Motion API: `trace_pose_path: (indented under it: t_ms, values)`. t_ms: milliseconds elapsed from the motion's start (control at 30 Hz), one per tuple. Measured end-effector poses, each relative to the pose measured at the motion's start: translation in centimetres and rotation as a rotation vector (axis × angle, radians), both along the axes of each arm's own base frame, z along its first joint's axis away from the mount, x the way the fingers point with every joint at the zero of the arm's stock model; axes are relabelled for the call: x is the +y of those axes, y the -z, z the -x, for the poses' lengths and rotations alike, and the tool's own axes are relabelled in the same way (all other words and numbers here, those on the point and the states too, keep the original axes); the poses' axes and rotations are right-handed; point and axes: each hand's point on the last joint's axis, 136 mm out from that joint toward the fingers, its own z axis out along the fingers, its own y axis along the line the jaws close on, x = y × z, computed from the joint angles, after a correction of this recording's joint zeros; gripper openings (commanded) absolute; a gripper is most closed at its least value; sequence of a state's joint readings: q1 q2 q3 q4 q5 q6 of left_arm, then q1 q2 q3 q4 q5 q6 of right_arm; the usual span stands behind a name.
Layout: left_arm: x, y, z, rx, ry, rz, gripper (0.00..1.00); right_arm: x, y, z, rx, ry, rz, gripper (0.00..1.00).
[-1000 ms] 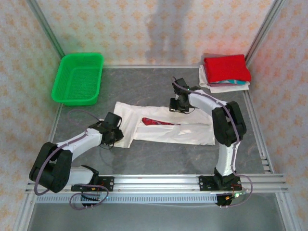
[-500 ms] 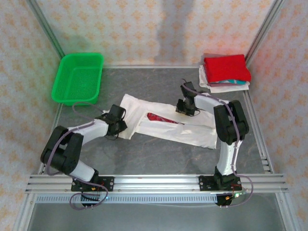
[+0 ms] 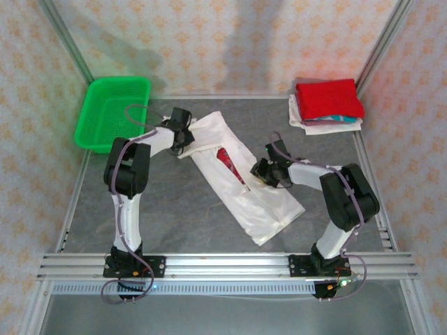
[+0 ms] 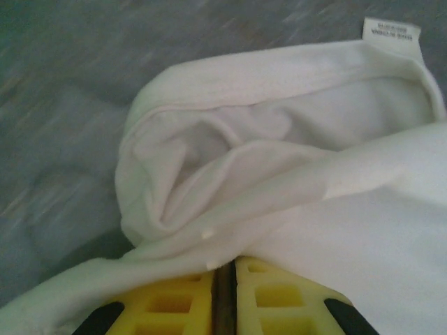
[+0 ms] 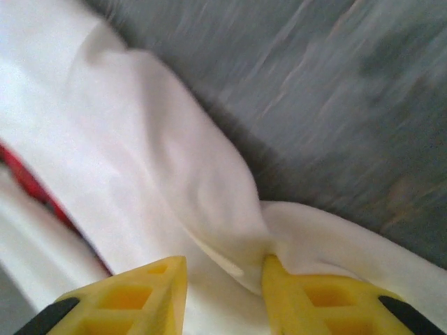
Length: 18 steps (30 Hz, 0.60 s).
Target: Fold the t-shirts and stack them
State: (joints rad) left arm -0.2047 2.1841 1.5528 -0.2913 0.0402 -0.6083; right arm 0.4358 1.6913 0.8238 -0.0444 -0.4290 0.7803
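The cream tee (image 3: 262, 202) lies diagonally on the tabletop (image 3: 174, 223). It runs from near the far-left corner toward the middle of the near edge, with its red graphic (image 3: 229, 162) showing along a fold. The left gripper (image 3: 181, 132) is pressed together, pinching the tee's far end near the basket (image 3: 117, 79). The right gripper (image 3: 265, 169) stands spread at the tee's right edge, with a fold of cloth between its fingers (image 5: 150, 293). The stack (image 3: 328, 101) of folded tees sits in the far-right corner.
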Motion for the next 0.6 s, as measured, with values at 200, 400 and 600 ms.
trace_pose_path:
  t_ms: [200,400,600]
  values:
    - [-0.5,-0.5,-2.3,0.019,0.052,-0.033,0.15,3.9,-0.6,2.8,0.003,0.033,-0.106,0.39]
    - [0.2,-1.2,0.6,0.058,0.066,-0.049,0.17,3.6,-1.7,2.5,-0.002,0.019,-0.036,0.42]
    - [0.4,-3.7,4.7,0.036,0.06,-0.033,0.16,6.8,-8.3,-3.7,-0.186,-0.18,0.087,0.42]
